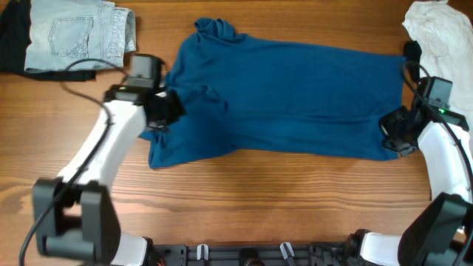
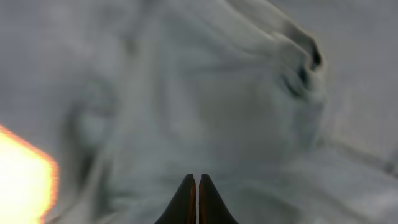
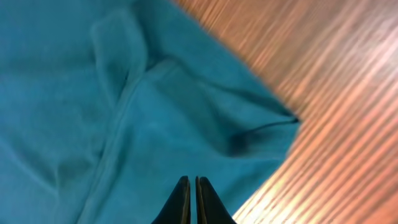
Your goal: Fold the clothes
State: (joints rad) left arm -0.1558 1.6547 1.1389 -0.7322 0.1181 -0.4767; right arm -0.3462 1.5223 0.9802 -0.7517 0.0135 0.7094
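The deep-blue top (image 1: pixel 288 89) lies spread across the table, neck opening at the far left and hem at the right. My left gripper (image 1: pixel 164 111) is at its bunched left side, fingers shut (image 2: pixel 197 182) with wrinkled cloth well below the tips. That view is washed out to grey. My right gripper (image 1: pixel 392 133) is at the near right corner of the top, fingers shut (image 3: pixel 191 182) and empty above the cloth. The corner (image 3: pixel 283 127) shows just ahead and casts a shadow on the wood.
A pale denim piece (image 1: pixel 77 33) lies at the far left corner with a dark garment (image 1: pixel 13 37) beside it. A white garment (image 1: pixel 443 33) lies at the far right corner. Bare wooden table (image 1: pixel 281 199) runs along the near side.
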